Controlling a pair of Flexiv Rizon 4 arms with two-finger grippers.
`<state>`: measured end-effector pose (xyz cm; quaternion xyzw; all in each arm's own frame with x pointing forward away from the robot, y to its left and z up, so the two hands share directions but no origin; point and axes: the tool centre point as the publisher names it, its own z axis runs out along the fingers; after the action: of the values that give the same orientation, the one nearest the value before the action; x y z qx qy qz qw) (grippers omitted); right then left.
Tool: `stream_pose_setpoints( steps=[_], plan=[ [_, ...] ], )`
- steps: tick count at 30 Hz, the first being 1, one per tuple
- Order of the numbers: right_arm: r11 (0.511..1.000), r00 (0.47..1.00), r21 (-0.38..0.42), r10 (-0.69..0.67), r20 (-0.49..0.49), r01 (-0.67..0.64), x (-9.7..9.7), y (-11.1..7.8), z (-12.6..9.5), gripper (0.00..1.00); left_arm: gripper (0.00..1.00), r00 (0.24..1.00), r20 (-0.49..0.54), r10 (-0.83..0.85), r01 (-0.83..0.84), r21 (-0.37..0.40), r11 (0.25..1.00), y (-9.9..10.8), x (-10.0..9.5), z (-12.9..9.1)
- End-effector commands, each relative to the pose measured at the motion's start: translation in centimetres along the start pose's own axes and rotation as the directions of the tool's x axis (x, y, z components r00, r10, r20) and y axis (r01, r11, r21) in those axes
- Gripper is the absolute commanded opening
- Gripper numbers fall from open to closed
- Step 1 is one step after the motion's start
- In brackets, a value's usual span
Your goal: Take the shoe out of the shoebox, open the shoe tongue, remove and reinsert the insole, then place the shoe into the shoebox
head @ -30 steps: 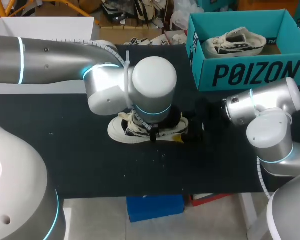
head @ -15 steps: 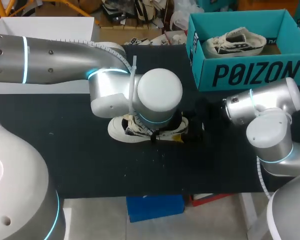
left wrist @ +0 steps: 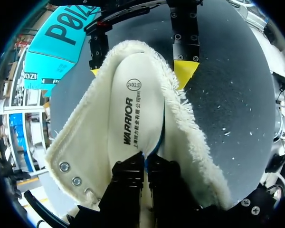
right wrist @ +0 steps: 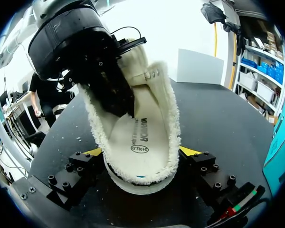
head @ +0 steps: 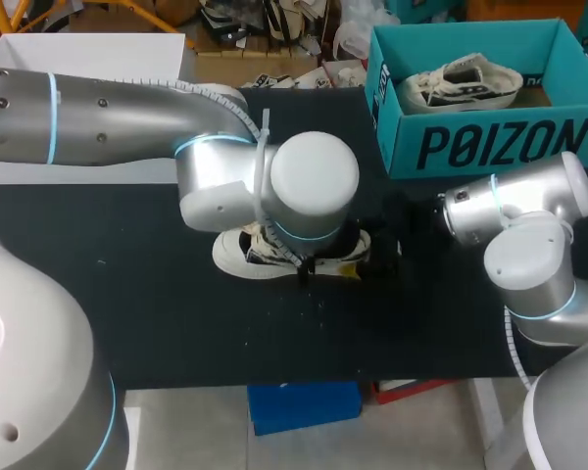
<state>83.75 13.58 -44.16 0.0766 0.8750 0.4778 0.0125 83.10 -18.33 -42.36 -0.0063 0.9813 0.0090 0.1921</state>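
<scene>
Fleecy cream lining rims the shoe (head: 237,255), which lies on the black desk (head: 127,294) under my left arm (head: 108,113), apart from the teal shoebox (head: 470,147) (another shoe (head: 461,83) sits inside it). The right tool (right wrist: 141,156) clamps the shoe's heel from both sides. The left tool (left wrist: 143,164), fingers nearly together, pinches the insole (left wrist: 133,95) inside the shoe.

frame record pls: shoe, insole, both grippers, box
shoe: white fleece-lined shoe, on black table, outside box
insole: white printed insole, mostly inside shoe, middle pinched
left gripper: shut on insole middle
right gripper: yellow tips either side of heel, gripping shoe
shoebox: teal cardboard shoebox, open, holds second shoe
</scene>
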Motion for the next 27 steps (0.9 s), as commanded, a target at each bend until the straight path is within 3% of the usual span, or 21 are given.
stream_pose_setpoints(
  steps=[1,12,27],
  plan=[
    [1.0,1.0,0.001,0.001,-0.002,-0.001,-0.1,-0.2,0.1,0.0,0.0,0.995,-0.091,0.027,-0.019,0.085,0.996,0.8,-0.7,2.0],
    [1.0,1.0,0.001,0.001,-0.002,-0.001,-0.1,-0.2,0.1,0.0,0.0,0.971,-0.212,0.108,-0.055,0.243,0.968,1.1,-0.4,-0.7],
    [1.0,1.0,0.001,0.001,-0.002,-0.001,-0.1,-0.2,0.1,0.0,0.0,0.962,-0.212,0.171,-0.095,0.324,0.941,-0.1,-0.6,-3.7]
  ],
)
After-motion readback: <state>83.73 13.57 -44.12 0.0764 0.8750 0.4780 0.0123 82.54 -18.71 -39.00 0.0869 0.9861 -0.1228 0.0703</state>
